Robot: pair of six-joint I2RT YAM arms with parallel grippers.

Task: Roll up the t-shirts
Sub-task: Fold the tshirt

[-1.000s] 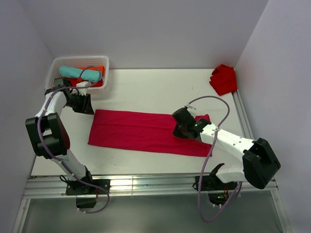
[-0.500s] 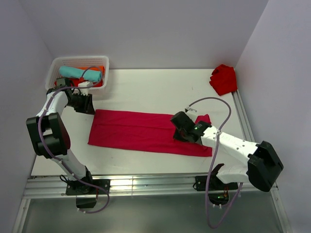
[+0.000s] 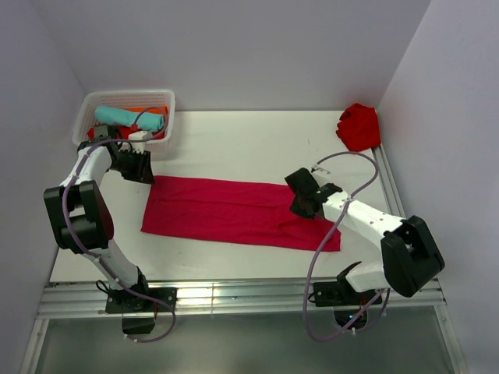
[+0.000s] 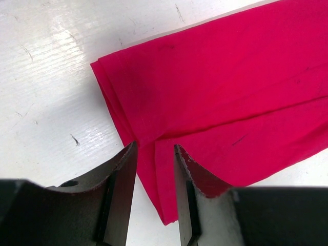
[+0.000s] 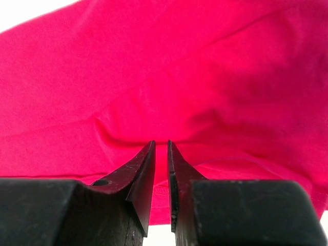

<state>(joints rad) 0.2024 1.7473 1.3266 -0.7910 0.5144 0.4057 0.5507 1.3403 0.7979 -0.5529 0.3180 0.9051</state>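
A crimson t-shirt [image 3: 226, 210] lies folded into a long strip across the middle of the table [image 3: 234, 140]. My left gripper [image 3: 143, 173] hovers at the strip's far left corner. In the left wrist view it [image 4: 155, 147] is open, and the layered corner of the t-shirt [image 4: 220, 77] lies flat under the gap. My right gripper [image 3: 302, 204] is at the strip's right end. In the right wrist view its jaws [image 5: 161, 143] are nearly together, and the cloth [image 5: 154, 66] puckers into a ridge at their tips.
A white basket [image 3: 129, 93] at the back left holds a rolled teal t-shirt [image 3: 129, 117] and an orange one [image 3: 154, 111], close behind the left gripper. A crumpled scarlet t-shirt [image 3: 359, 126] sits at the back right corner, by the wall.
The right gripper has turned and shifted right along the strip's end. The cloth there now shows fresh wrinkles. The left arm has barely moved.
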